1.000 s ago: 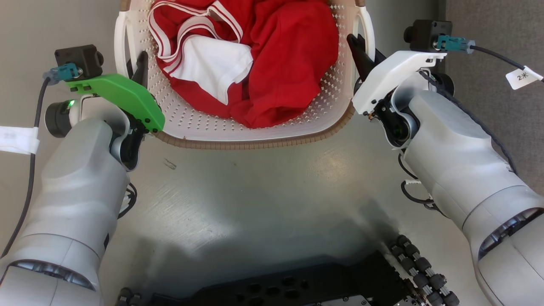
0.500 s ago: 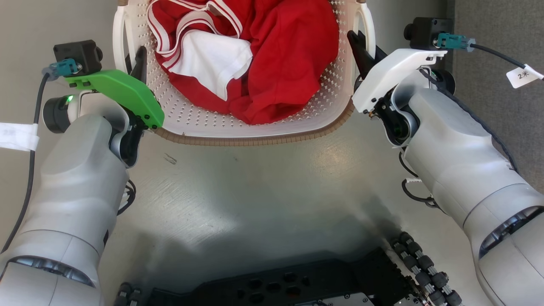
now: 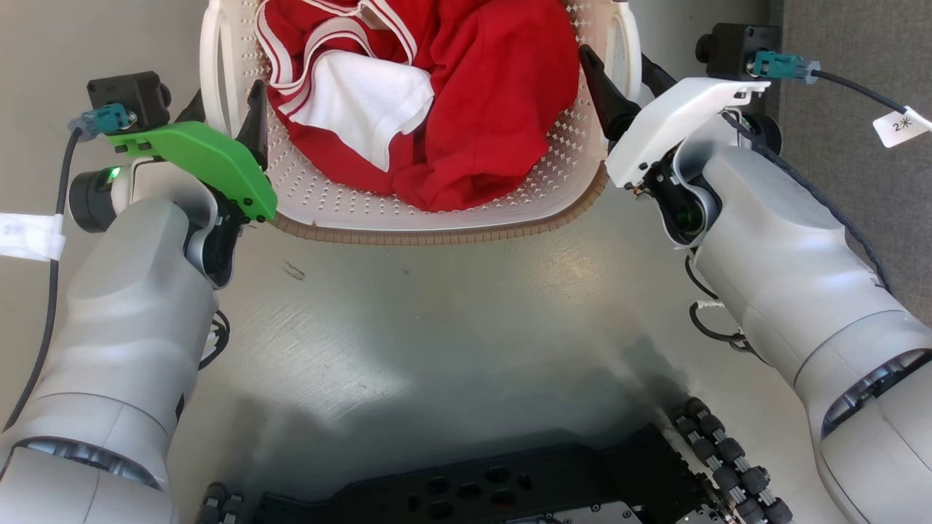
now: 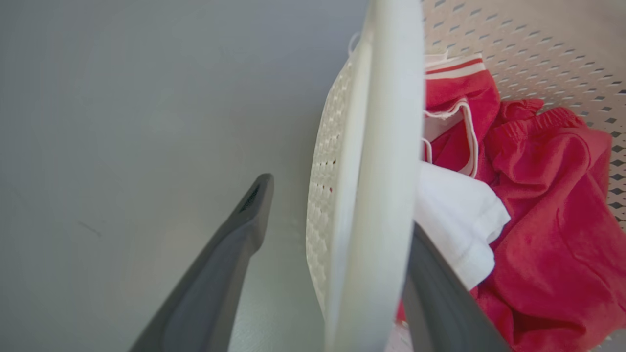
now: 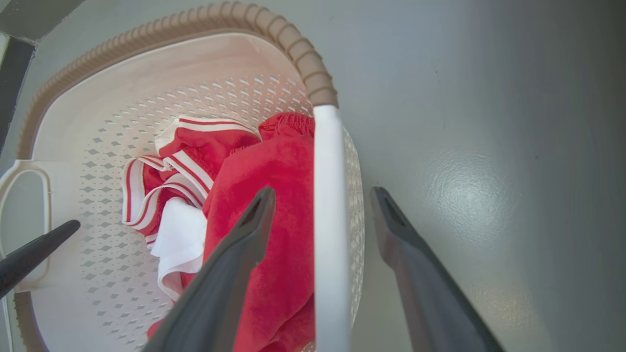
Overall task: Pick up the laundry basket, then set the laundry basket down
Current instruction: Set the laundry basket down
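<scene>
Cream perforated plastic forms the small, rounded laundry basket with a brown woven-look rim. It sits on the glossy grey floor directly ahead of you, at the top of the head view. A crumpled red garment with white stripes and a white cloth lie inside it. Your left tool stands wide around the basket's white left handle. One dark finger is outside over the floor, clear of the handle, and the other is inside beside the laundry. Your right tool is also spread wide, astride the white right handle with a gap on either side. One finger is inside above the red garment and one is outside. Neither tool grips anything.
</scene>
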